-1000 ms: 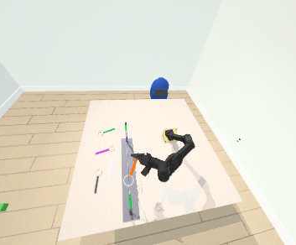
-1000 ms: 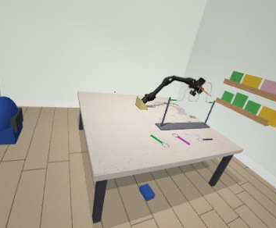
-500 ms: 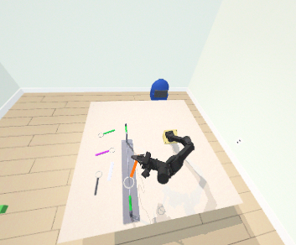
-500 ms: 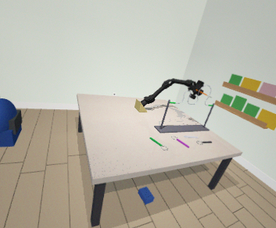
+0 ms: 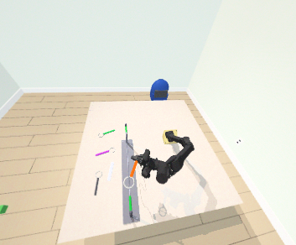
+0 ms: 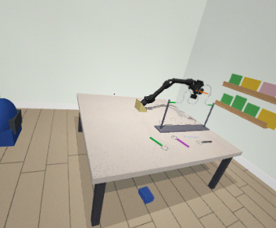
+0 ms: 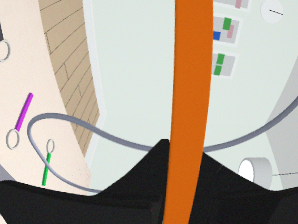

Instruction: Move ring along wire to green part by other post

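Note:
My gripper [image 5: 137,158] [image 6: 196,92] [image 7: 171,147] is shut on the orange handle [image 5: 133,169] [image 6: 202,92] [image 7: 193,75], high above the table. The ring [image 5: 123,182] is at the handle's far end, between the two posts and closer to the near green part [image 5: 130,204] [image 6: 210,105] in the top view. The wire appears to pass through it; whether they touch cannot be told. The other green part [image 5: 126,128] [image 6: 173,102] is next to the far post [image 6: 165,115]. The grey wire [image 7: 50,116] curves behind the fingers in the wrist view; clearance there is unclear.
The dark base plate [image 5: 126,210] [image 6: 181,128] carries both posts. Beside it on the table lie a green-handled ring [image 5: 109,132] [image 6: 155,141] [image 7: 46,170], a magenta-handled ring [image 5: 102,153] [image 6: 182,142] [image 7: 24,111], a black-handled ring [image 5: 96,186] and a white strip [image 5: 111,171].

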